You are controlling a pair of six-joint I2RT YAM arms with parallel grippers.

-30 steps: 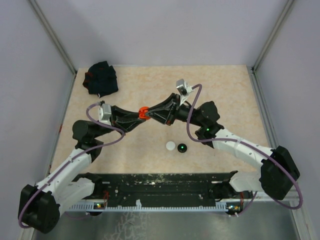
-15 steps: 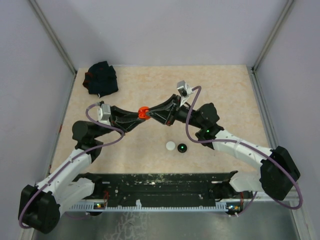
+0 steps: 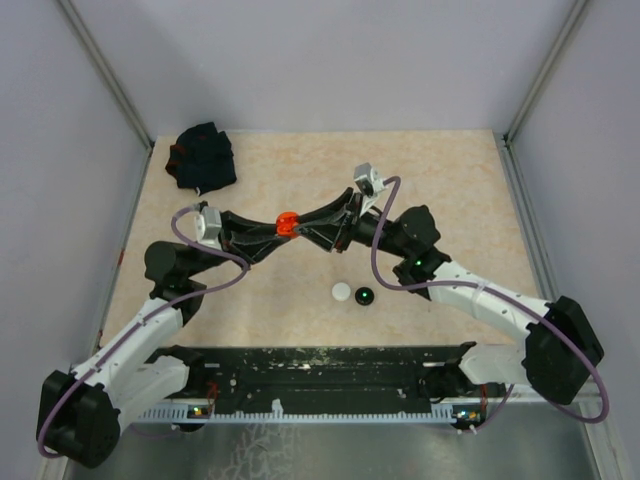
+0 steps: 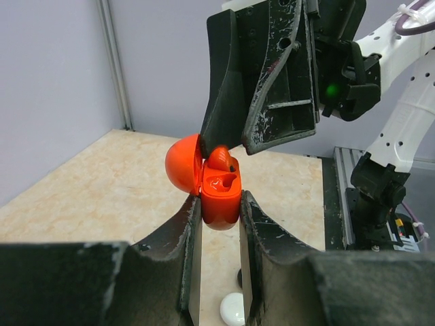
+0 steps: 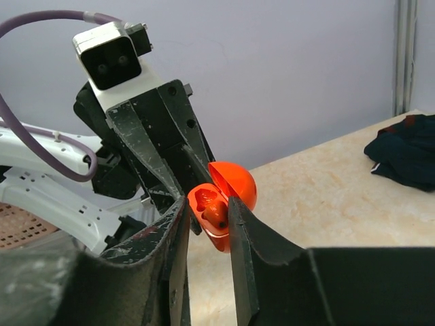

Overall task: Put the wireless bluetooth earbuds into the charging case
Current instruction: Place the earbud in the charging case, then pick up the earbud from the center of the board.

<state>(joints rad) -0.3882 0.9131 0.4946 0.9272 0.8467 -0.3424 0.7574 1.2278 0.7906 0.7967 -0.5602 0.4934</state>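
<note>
My left gripper (image 4: 220, 201) is shut on the orange-red charging case (image 4: 221, 197) and holds it in the air with its round lid (image 4: 182, 163) open. The case also shows in the top view (image 3: 287, 221) and the right wrist view (image 5: 236, 183). A red earbud (image 5: 217, 214) sits partly in one socket of the case and sticks up (image 4: 221, 158); the socket beside it is empty. My right gripper (image 5: 207, 204) meets the case from the other side, its fingertips opening beside that earbud. No other earbuds are in view.
A white disc (image 3: 342, 291) and a black disc (image 3: 364, 296) lie on the table below the grippers. A black fabric bundle (image 3: 202, 156) lies at the far left corner. Grey walls enclose the table on three sides.
Both grippers and the case have stayed almost in place. The left grip is the same; the right gripper has opened a little.
</note>
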